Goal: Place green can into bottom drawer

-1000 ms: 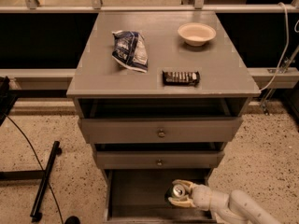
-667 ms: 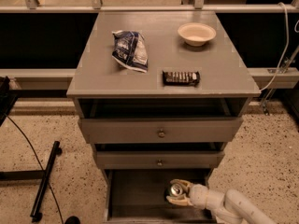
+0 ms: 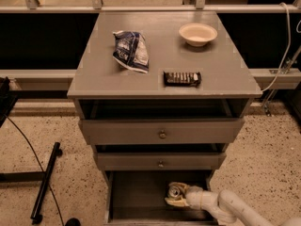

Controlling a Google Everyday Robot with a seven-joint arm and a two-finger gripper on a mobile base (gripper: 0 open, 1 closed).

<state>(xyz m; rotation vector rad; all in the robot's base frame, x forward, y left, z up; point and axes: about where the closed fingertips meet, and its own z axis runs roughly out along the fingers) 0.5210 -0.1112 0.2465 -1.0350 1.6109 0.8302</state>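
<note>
The green can [image 3: 175, 191] shows its silver top with pull tab inside the open bottom drawer [image 3: 136, 194], right of the middle of its grey floor. My gripper [image 3: 178, 195] reaches into the drawer from the lower right on a white arm, and its pale fingers are opening around the can. The can's body is mostly hidden by the fingers. I cannot tell whether the can rests on the drawer floor or hangs just above it.
On the cabinet top lie a blue-and-white snack bag [image 3: 131, 51], a dark snack bar [image 3: 182, 78] and a cream bowl [image 3: 198, 34]. Two shallower drawers with round knobs [image 3: 162, 134] sit above, slightly pulled out. A black stand [image 3: 44, 182] is on the speckled floor at left.
The gripper and can have moved slightly lower and left within the bottom drawer. Nothing else has moved.
</note>
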